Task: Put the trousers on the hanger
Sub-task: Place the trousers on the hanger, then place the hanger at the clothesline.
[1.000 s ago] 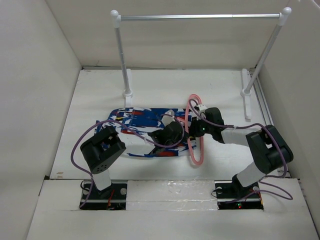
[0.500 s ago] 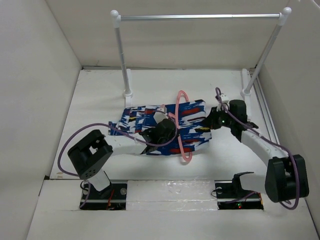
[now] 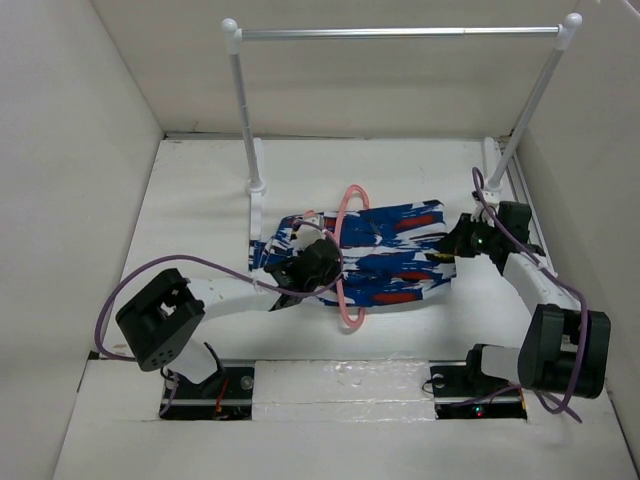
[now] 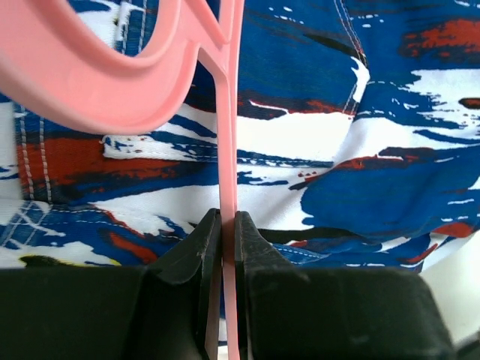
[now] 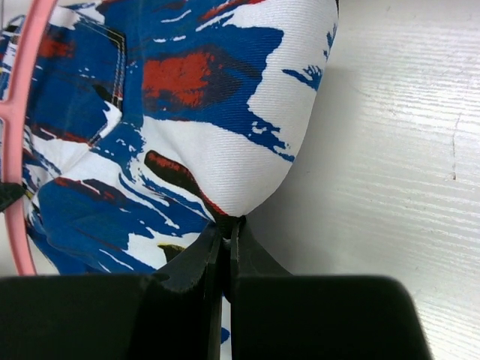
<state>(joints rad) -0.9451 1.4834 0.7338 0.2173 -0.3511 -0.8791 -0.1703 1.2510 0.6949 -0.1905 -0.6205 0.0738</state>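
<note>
Trousers shifted toward 3 o'clock; my right claw pinches their edge, left claw clamps the hanger; rail at 12.

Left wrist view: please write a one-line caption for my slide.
Left gripper shut on the hanger's thin bar, printed trousers behind it.

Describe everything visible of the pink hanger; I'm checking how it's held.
The hanger looks like thin, glossy pink plastic, an open frame with a broad curved part and slim straight bars. It crosses over the printed trousers, one end toward the far side, the other poking past the cloth's near edge. The left hand is shut on one straight bar.
</note>
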